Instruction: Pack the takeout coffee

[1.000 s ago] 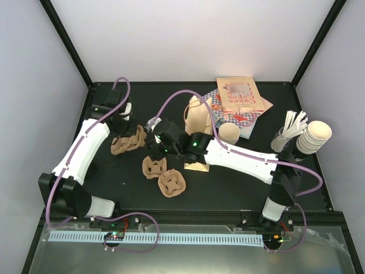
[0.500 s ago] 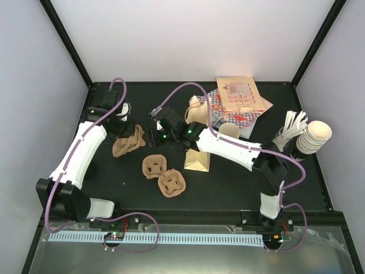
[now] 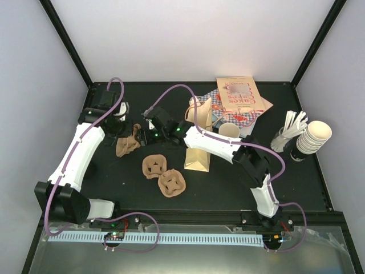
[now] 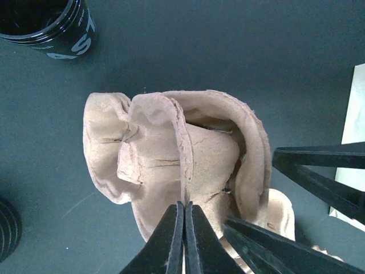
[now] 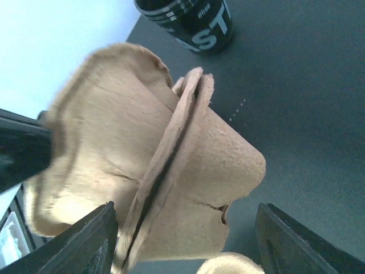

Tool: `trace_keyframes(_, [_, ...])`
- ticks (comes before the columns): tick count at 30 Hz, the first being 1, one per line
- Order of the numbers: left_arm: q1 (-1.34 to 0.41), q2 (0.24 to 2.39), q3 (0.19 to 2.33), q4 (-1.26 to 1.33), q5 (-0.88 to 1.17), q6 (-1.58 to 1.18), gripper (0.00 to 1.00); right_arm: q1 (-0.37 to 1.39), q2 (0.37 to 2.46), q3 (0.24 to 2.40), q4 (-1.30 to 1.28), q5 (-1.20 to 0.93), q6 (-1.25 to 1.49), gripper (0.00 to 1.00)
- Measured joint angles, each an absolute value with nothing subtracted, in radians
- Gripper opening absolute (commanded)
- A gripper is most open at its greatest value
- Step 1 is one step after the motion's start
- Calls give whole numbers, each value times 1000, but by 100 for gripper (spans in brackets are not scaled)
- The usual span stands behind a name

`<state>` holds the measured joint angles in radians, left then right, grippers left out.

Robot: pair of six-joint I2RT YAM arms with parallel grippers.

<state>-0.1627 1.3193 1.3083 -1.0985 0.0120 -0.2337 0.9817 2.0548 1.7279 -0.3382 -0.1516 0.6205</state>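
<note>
Brown moulded cardboard is occupying both arms. At the left of the desk (image 3: pixel 228 182), the left claw (image 4: pixel 183 216) is pinching tight on the upright wall of a cup carrier (image 4: pixel 171 148). A black round tub (image 4: pixel 50 24) with white lettering is sitting just beyond that carrier. The lidded coffee is not showing clearly in any view, and I cannot tell whether the tub is it. The right claw (image 5: pixel 185 220) is standing wide, its jaws straddling the same carrier without gripping it. Further right, the tan paper bag (image 3: pixel 197 161) is sitting near the middle of the desk. By my reading, the carrier is being readied and the packing itself is not yet begun. Next, the right claw needs closing gently on the far flap, so the thin cardboard is not torn.
</note>
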Motion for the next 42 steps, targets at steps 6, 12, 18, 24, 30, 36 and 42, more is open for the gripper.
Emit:
trace_keyframes(6, [-161,1316,1303,-1099,15,-226,1,982,2097,1729,-337,-159,636,69])
trace_keyframes(12, [-157,1315,1303,-1101,14,-220,2,981,2109,1739,-346,-138,641,60])
trace_keyframes(18, [-157,1314,1310,-1114,4,-217,2,968,2109,1714,-338,-132,655,53])
trace_keyframes(24, [-156,1314,1350,-1147,-34,-209,2,960,2108,1636,-325,-132,657,50])
trace_keyframes(30, [-154,1280,1404,-1182,-63,-208,2,959,2108,1624,-311,-133,657,48])
trace_keyframes(36, [-152,1196,1410,-1182,-64,-199,2,959,2108,1625,-298,-133,654,48])
trace_keyframes(42, [-150,1184,1427,-1180,-71,-197,2,959,2108,1624,-302,-128,648,48])
